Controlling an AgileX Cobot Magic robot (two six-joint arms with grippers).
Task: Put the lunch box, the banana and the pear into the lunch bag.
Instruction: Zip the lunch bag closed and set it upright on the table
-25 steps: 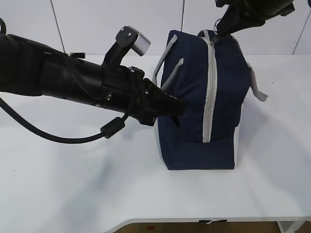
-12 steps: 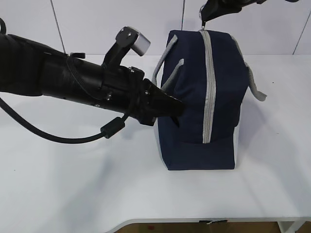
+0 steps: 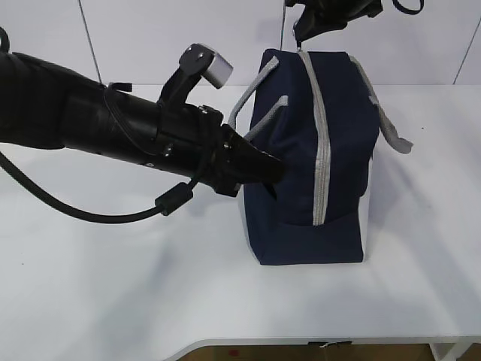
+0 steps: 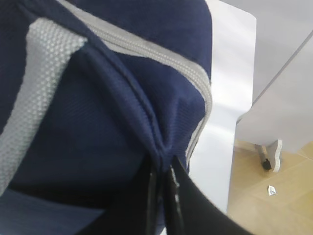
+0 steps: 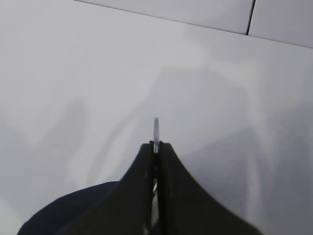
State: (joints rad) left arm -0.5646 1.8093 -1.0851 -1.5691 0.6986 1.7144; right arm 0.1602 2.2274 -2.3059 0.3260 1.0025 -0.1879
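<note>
Right, both grippers are clamped on the lunch bag (image 3: 316,150), which stands upright on the white table (image 3: 113,286). Left gripper (image 4: 161,171) pinches a fold of navy fabric on the bag's side, jaws fully closed on it. Right gripper (image 5: 155,147) above the bag's top is shut on the zipper ring pull (image 5: 156,128).

Risks, as I judge them:
- thin ring slips out, zipper (image 3: 322,150) stays closed
- fabric pinch gives, bag lifts or tips with the pull

Lunch box, banana, pear: none in view.
</note>
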